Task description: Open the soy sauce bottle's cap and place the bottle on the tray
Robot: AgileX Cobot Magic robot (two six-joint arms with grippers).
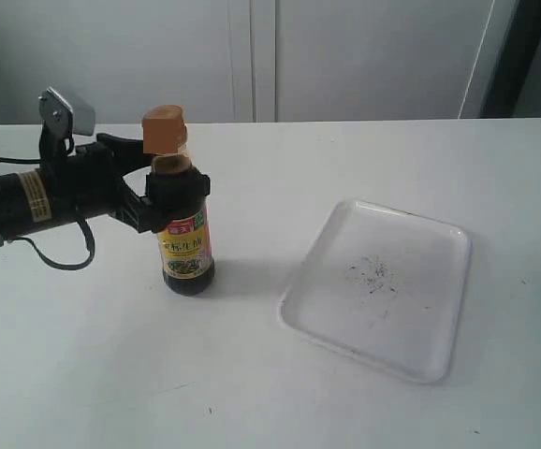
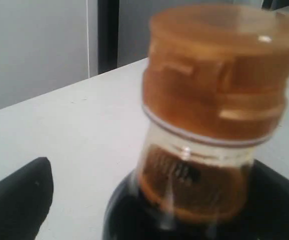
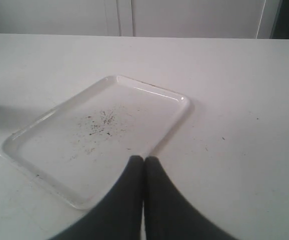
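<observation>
soy sauce bottle (image 1: pixel 185 224) upright, cap (image 1: pixel 165 128) topmost

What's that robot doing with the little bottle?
The left end effector has its black fingers around the shoulder of the small clear bottle of dark soy sauce, which stands upright on the white table. Its round copper-orange cap looks closed in the left wrist view. The shallow white plastic tray with dark specks lies beside it, with nothing on it yet. The right end effector hangs near the tray's edge, its fingers pressed together, holding nothing.
</observation>
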